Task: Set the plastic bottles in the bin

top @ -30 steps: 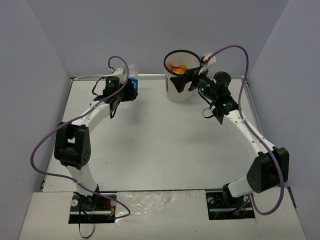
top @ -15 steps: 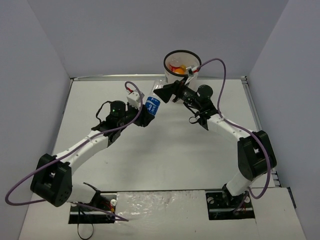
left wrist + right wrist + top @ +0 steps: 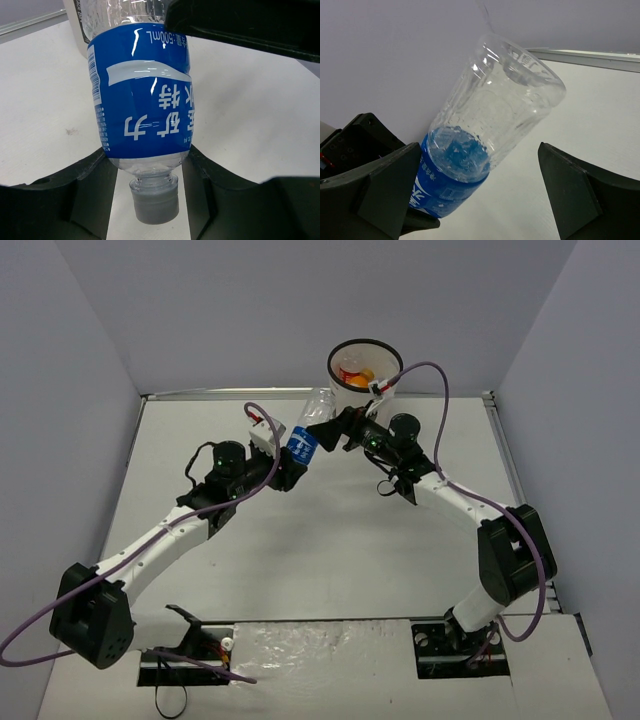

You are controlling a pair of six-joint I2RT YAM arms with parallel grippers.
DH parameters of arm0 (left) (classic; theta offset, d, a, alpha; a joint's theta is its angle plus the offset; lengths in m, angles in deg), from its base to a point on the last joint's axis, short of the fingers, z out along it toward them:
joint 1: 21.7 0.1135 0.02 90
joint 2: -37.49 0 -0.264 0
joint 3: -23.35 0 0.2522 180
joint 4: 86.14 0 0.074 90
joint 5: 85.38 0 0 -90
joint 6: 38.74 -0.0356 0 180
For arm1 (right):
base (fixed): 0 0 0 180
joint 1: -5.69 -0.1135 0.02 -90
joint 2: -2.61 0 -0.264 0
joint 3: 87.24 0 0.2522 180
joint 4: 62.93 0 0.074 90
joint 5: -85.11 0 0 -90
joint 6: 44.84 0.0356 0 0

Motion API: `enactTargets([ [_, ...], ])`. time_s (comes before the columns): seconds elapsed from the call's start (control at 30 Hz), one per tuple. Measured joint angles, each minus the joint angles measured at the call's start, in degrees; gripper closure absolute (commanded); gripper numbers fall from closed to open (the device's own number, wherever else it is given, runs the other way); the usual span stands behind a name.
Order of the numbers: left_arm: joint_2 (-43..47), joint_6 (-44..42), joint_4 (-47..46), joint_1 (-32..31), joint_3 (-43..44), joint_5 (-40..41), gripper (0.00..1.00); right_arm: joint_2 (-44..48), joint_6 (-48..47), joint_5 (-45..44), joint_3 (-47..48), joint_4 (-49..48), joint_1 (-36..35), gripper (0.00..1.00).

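Nearest you, the white worktop (image 3: 330, 550) carries no loose bottle that the overhead view shows. Toward the far edge, a little left of its middle, your left end effector (image 3: 290, 468) is clamped on the blue-label bottle (image 3: 303, 440) at its shoulder, with the cap toward the wrist and the clear base tilted up and away. It is lifted off the worktop. Your right end effector (image 3: 325, 427) meets it from the far right with fingers spread wide either side of that base and not gripping it. It looks like a handover about to happen. Beyond, at the far edge right of centre, stands the bin (image 3: 338, 390), with the orange bottle (image 3: 366, 375) and something red and white (image 3: 350, 369) inside. Whatever else lies deeper in there you cannot tell. Judging by this, the blue-label bottle is the one left to drop in.
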Motion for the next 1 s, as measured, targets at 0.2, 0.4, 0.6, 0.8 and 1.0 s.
enactTargets([
  [0.2, 0.1, -0.2, 0.2, -1.6, 0.0, -0.2, 1.00, -0.5, -0.2, -0.2, 2.2, 0.1, -1.1, 0.11],
  [0.4, 0.9, -0.3, 0.5, -2.0, 0.4, 0.5, 1.00, -2.2, 2.2, 0.4, 3.5, -1.5, -1.4, 0.75],
  [0.6, 0.9, -1.1, 2.0, -2.5, 1.8, 3.0, 0.05, -2.3, 2.6, -0.7, 4.9, -0.8, -2.0, 0.81],
  [0.8, 0.9, -0.8, 5.8, -3.0, 3.9, 4.4, 0.03, -2.3, -8.0, -6.3, 10.3, 7.3, -2.0, 0.79],
  [1.0, 0.9, -0.5, 11.3, -3.2, 5.6, 11.9, 0.03, -2.3, -20.4, -17.4, 20.0, 15.5, -0.3, 0.78],
])
